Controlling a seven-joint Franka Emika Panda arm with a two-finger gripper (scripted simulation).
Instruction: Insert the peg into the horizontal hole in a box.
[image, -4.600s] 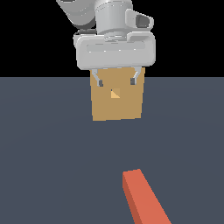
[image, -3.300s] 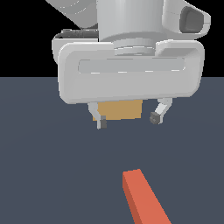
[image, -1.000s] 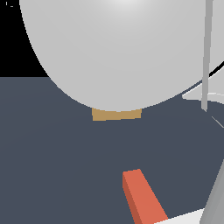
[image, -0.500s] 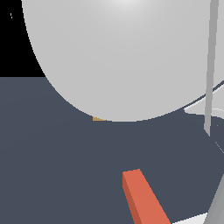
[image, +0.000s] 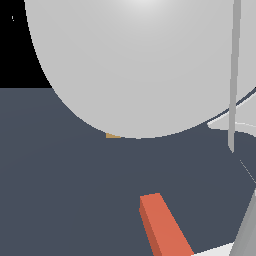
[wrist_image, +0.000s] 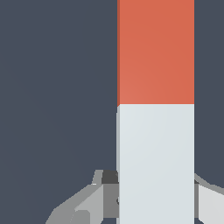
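Reaching for the peg; insertion not yet begun.

We find the peg (wrist_image: 155, 109) lying flat on the floor, well apart from the box (image: 113, 135), which the arm hides except for a tan sliver; the hole is not visible. The gripper (wrist_image: 155, 192) straddles the peg's white half, but we cannot tell whether its fingers (wrist_image: 109, 177) have clamped. Lifting, aligning and inserting all remain.

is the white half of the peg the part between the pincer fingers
Yes, in the wrist view the long orange-red and white square peg has its white half between the pincer fingers.
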